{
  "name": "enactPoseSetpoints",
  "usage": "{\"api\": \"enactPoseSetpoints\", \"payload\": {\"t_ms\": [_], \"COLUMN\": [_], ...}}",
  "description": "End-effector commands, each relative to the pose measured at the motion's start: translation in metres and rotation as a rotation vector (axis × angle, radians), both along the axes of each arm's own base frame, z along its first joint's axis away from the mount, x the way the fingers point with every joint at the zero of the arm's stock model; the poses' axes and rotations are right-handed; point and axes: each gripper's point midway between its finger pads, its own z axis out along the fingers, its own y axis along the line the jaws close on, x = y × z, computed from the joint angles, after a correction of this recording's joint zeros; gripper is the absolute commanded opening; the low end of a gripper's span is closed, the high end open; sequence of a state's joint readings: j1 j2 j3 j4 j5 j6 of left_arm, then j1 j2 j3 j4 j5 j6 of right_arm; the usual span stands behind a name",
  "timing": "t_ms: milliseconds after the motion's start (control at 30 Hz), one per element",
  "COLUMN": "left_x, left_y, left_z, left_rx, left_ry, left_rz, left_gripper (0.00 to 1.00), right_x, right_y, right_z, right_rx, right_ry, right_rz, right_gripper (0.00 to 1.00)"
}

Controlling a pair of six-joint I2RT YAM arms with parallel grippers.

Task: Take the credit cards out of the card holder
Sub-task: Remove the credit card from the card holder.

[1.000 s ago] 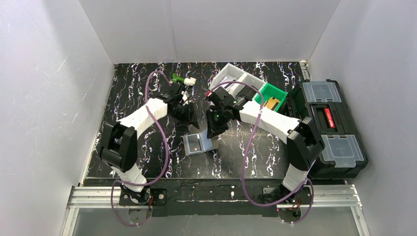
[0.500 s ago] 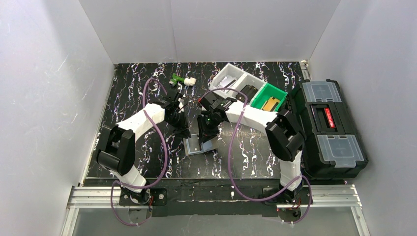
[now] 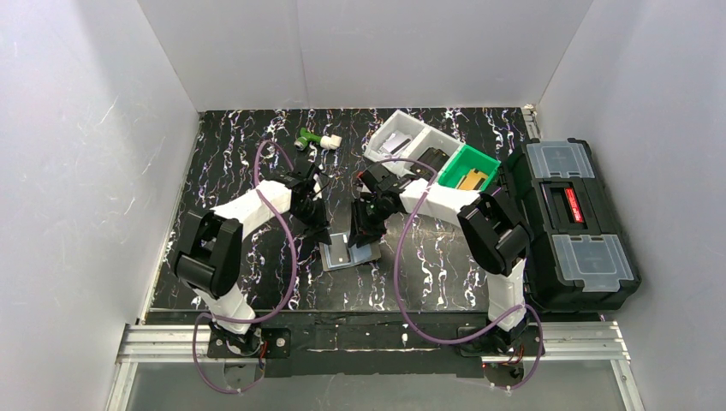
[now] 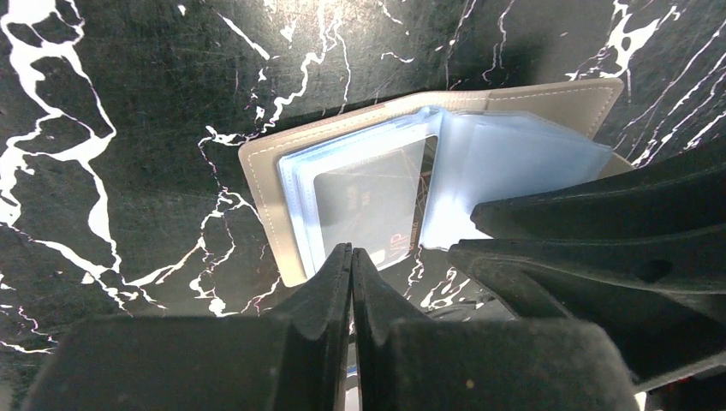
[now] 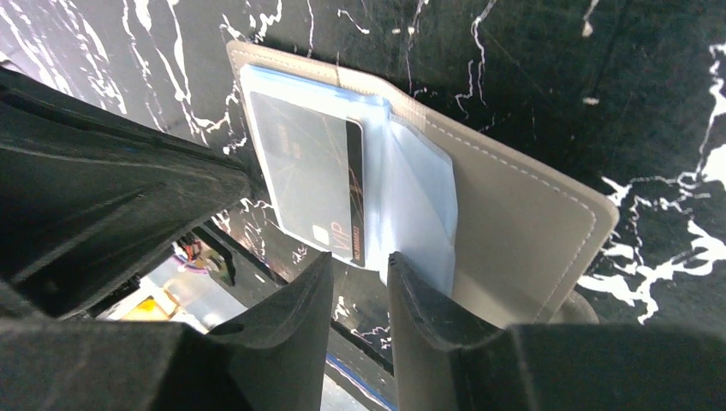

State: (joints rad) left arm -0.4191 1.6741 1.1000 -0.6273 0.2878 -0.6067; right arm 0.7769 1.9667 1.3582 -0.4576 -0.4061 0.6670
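The card holder (image 3: 344,255) lies open on the black marbled table, grey cover down, its shiny blue sleeves (image 4: 514,163) fanned upward. One credit card (image 4: 370,204), greyish through the plastic with "VIP" print and a dark stripe, sits inside the top sleeve (image 5: 312,175). My left gripper (image 4: 351,253) is shut, its tips pressed together right at the near edge of that sleeve; nothing shows between them. My right gripper (image 5: 360,261) is open by a narrow gap, hovering at the same sleeve's edge from the other side. Both grippers (image 3: 318,229) (image 3: 361,238) crowd over the holder.
A white bin (image 3: 402,139) and a green bin (image 3: 469,169) stand at the back right. A black toolbox (image 3: 572,224) runs along the right edge. A small green and white object (image 3: 315,139) lies at the back. White walls enclose the table.
Both arms have dropped down and inward onto the holder. The left gripper has closed from open to shut. The right gripper's jaws have parted a little.
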Motion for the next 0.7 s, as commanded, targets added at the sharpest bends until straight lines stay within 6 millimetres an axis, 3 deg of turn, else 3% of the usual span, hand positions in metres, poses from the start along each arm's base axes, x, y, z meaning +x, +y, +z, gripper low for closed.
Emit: {"api": "enactPoseSetpoints", "payload": {"t_ms": [0, 667], "left_x": [-0.011, -0.02], "left_y": [0.002, 0.008], "left_z": [-0.009, -0.026], "left_rx": [0.025, 0.116], "left_ry": [0.039, 0.049], "left_rz": [-0.009, -0.035], "left_gripper": [0.0, 0.0], "right_x": [0.002, 0.004], "right_y": [0.008, -0.001], "right_z": [-0.002, -0.028], "right_rx": [0.074, 0.102], "right_ry": [0.027, 0.108], "right_rz": [-0.008, -0.05], "right_gripper": [0.38, 0.36]}}
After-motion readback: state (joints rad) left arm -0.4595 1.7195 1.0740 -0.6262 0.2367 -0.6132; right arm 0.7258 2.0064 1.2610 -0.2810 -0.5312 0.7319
